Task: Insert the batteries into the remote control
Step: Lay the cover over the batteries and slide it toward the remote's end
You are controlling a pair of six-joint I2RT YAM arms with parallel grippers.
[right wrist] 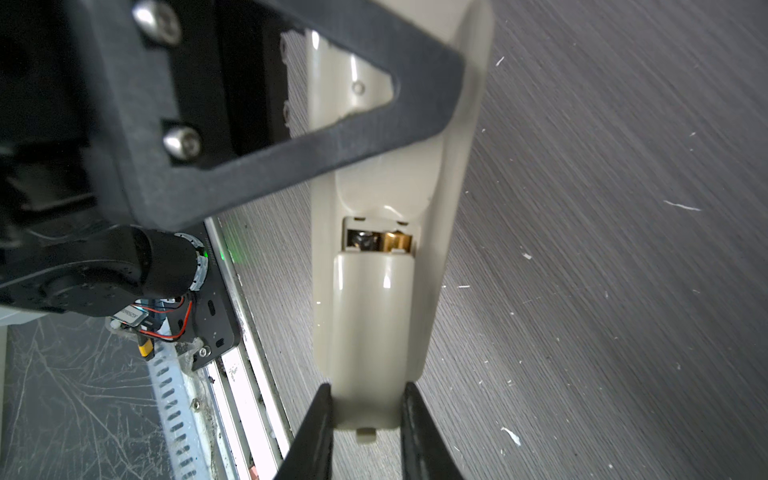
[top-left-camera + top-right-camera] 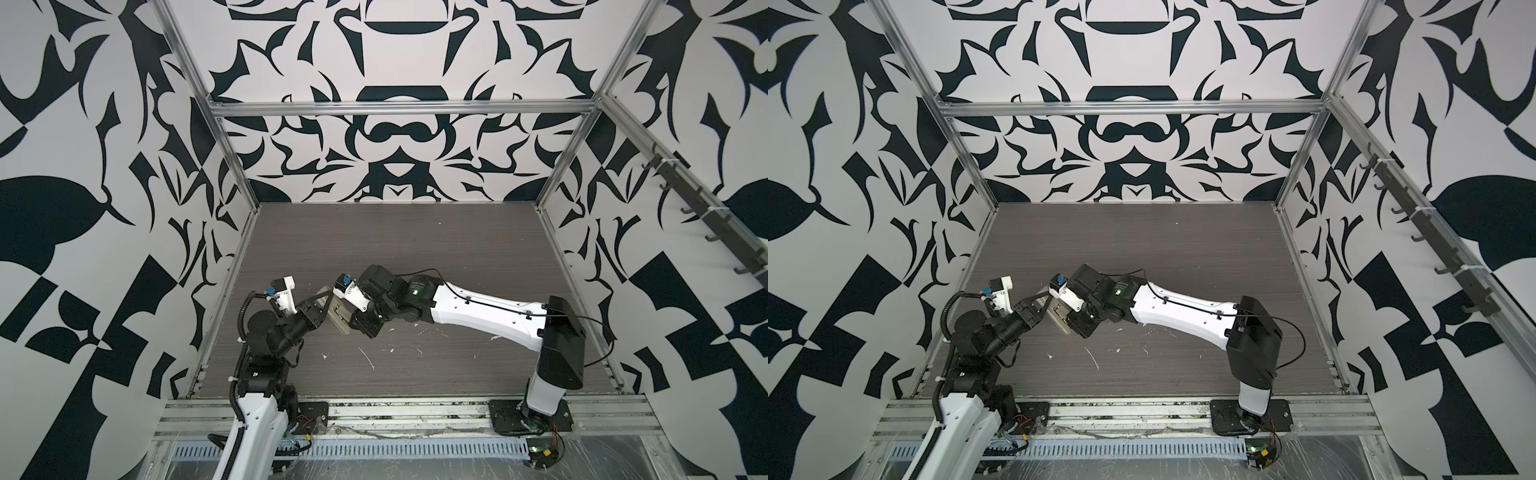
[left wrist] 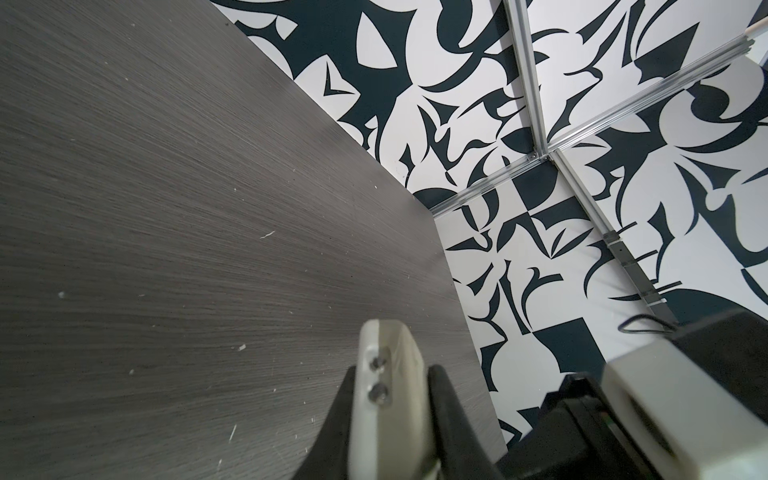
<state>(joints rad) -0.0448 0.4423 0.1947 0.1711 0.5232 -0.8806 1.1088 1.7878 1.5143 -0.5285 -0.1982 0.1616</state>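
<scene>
The remote control [image 2: 337, 319] [image 2: 1059, 319] hangs above the table between both grippers. My left gripper [image 3: 395, 374] is shut on its edges, with the white body [image 3: 409, 353] standing up between the black fingers. In the right wrist view its plain back [image 1: 386, 174] shows, and a left finger [image 1: 374, 137] crosses it. The cover piece [image 1: 374, 324] lies over most of the recess and sticks out past the remote's end. My right gripper [image 1: 366, 388] is shut on that protruding end. The batteries [image 1: 397, 242] show only as tips in the uncovered gap.
The grey wood-grain table [image 2: 415, 249] carries small white flecks [image 2: 368, 359]. Aluminium rails [image 2: 374, 415] run along the front edge, and frame posts stand at the corners. A rail of dark hooks [image 2: 681, 199] hangs on the right wall. Both arms meet left of centre.
</scene>
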